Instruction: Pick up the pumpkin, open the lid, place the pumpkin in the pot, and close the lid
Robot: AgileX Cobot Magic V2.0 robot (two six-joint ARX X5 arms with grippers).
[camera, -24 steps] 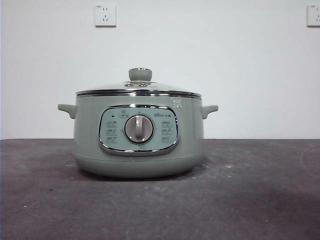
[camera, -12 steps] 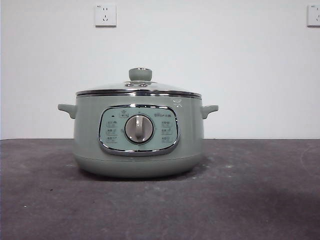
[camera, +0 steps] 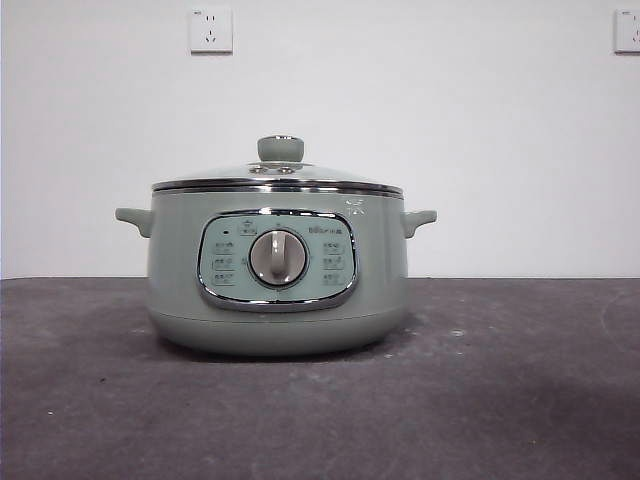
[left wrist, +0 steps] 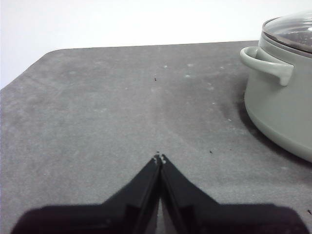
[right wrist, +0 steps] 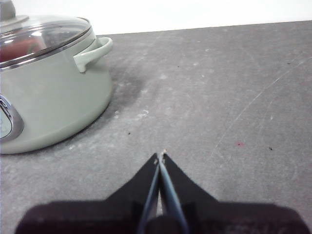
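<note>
A sage-green pot [camera: 277, 270] stands on the dark grey table [camera: 520, 400], its control panel and silver dial [camera: 277, 257] facing the front camera, with two small handles jutting from its sides. The glass lid [camera: 277, 178] sits flat on the pot's rim, its green knob [camera: 280, 149] upright at the centre. Through the glass, in the right wrist view, something reddish-orange shows inside the pot, which may be the pumpkin [right wrist: 22, 48]; its shape cannot be made out. The left gripper [left wrist: 159, 159] hangs low over bare table beside one handle of the pot, jaws pressed together on nothing. The right gripper [right wrist: 160, 156] hangs likewise on the pot's other side, jaws closed and empty. Two wall sockets [camera: 210, 30] show on the white wall behind.
</note>
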